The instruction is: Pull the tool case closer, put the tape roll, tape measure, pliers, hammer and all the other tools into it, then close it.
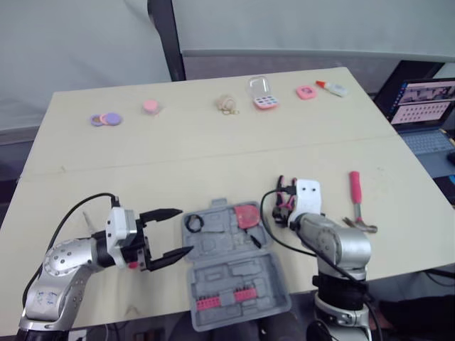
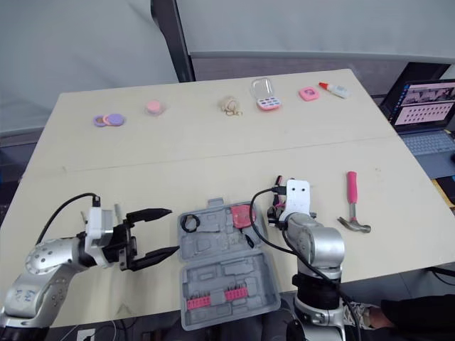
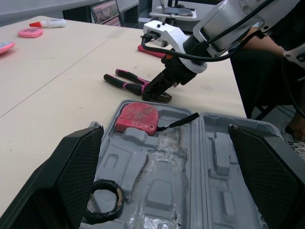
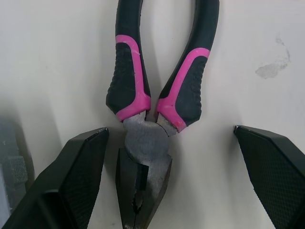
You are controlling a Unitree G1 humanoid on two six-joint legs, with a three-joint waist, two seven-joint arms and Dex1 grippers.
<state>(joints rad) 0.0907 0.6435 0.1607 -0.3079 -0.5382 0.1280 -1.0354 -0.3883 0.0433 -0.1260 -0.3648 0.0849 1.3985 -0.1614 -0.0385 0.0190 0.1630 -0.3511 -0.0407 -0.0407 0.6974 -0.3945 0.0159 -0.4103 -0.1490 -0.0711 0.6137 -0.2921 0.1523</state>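
Observation:
The grey tool case (image 1: 234, 280) lies open near the table's front edge. In its upper half lie a black tape roll (image 1: 193, 223) and a red tape measure (image 1: 247, 215). My left gripper (image 1: 181, 231) is open just left of the case, its fingers pointing at the tape roll (image 3: 102, 207). Pink-and-black pliers (image 4: 145, 157) lie on the table right of the case. My right gripper (image 4: 169, 130) is open, low over them, one finger on each side of the pliers' head. A pink-handled hammer (image 1: 357, 206) lies further right.
Small items line the table's far edge: purple and pink discs (image 1: 105, 119), a pink puck (image 1: 151, 106), rubber bands (image 1: 227, 105), a pink keypad case (image 1: 263, 96), a pink square (image 1: 306, 91), a glue bottle (image 1: 332, 87). An open laptop (image 1: 426, 106) sits off the right.

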